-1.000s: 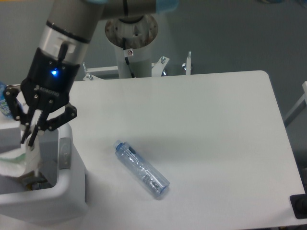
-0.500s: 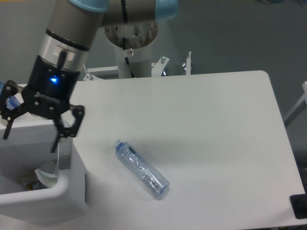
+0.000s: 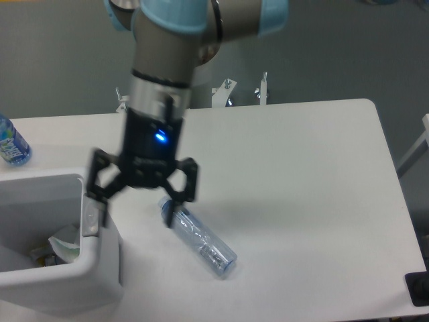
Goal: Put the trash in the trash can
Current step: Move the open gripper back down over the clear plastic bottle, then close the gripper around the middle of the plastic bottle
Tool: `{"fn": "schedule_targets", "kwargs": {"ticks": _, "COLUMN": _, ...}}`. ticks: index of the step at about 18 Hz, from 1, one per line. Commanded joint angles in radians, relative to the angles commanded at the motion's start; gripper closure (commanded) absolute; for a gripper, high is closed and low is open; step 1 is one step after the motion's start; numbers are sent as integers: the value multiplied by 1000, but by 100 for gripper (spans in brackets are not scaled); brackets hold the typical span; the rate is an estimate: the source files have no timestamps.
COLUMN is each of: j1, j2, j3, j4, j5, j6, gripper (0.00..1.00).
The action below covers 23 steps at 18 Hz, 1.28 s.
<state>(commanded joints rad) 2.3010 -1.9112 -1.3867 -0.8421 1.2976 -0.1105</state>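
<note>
A clear, bluish, dented plastic water bottle (image 3: 201,240) lies on the white table (image 3: 301,188), slanting from upper left to lower right. My gripper (image 3: 137,213) hangs open high above its capped end, between the bottle and the trash can, with nothing between its fingers. The white boxy trash can (image 3: 60,268) stands at the lower left with a grey tab on its right side. Inside it rests the creased white paper carton (image 3: 64,243).
A blue bottle (image 3: 10,142) with a blue-and-white label stands at the far left behind the bin. The arm's base column (image 3: 191,74) and some metal brackets sit behind the table's far edge. A dark object (image 3: 419,288) is at the lower right corner.
The gripper opened over the trash can, dropping the carton inside. It has since swung right and now hangs open over the bottle's capped end. The bottle has not moved.
</note>
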Motion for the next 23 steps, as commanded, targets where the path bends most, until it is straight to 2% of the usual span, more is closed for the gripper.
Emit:
{"fn": "schedule_targets", "kwargs": {"ticks": 6, "j1": 2, "j2": -126, "j3": -6, "j4": -9, "j5": 141, "j6": 3, "gripper": 0}}
{"fn": "schedule_targets", "kwargs": {"ticks": 9, "j1": 3, "j2": -176, "j3": -52, "j4": -12, "j5": 173, "j6": 44, "gripper": 0}}
{"fn": "schedule_targets", "kwargs": {"ticks": 15, "j1": 8, "j2": -229, "j3": -95, "j4": -12, "j5": 301, "j6": 52, "gripper": 0}}
{"fn": "schedule_targets", "kwargs": {"ticks": 23, "j1": 8, "j2": -250, "j3": -164, "j4": -3, "j5": 367, "j6": 52, "gripper": 0}}
